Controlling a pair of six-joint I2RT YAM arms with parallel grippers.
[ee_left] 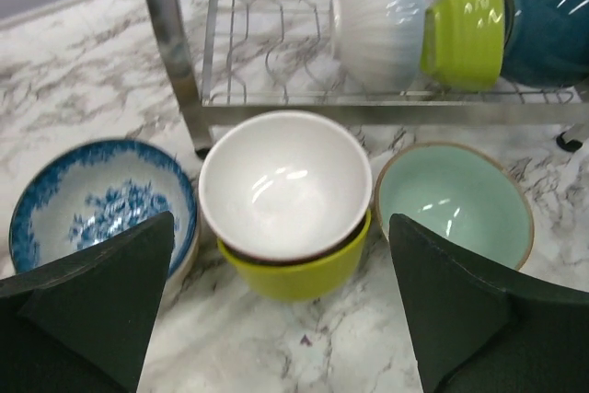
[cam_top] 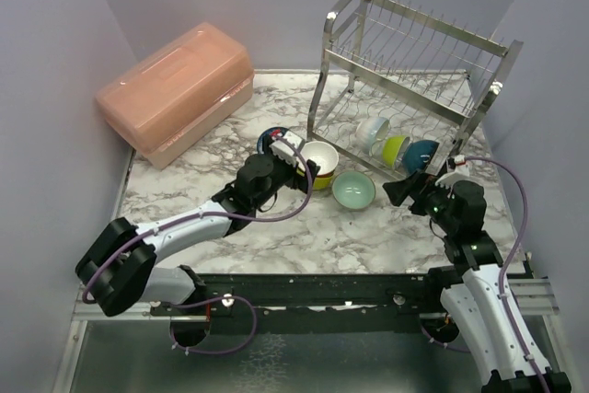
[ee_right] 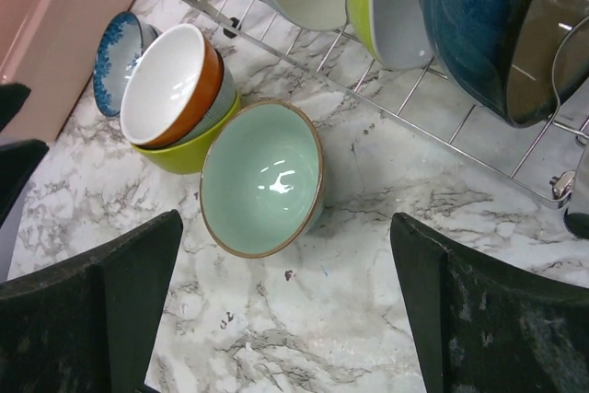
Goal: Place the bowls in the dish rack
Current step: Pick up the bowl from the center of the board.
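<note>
A tall chrome wire dish rack (cam_top: 323, 75) holds three bowls on edge, side by side on its lower shelf: pale ribbed bowl (ee_left: 382, 20), lime bowl (ee_left: 465, 29), teal bowl (ee_left: 552, 16). In front of it, upright: blue-patterned bowl (ee_left: 101, 200), white bowl (ee_left: 285, 181) stacked in a yellow-green bowl (ee_left: 294, 275), mint-green bowl (ee_left: 451, 200).

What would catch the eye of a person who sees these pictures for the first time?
The steel rack at the back right draws the eye first, with a ribbed bowl, a lime bowl and a teal bowl on edge on its lower shelf. In front of it on the marble table wait a stack topped by a white bowl, a mint bowl and a blue-patterned bowl. A pink box sits back left.
</note>
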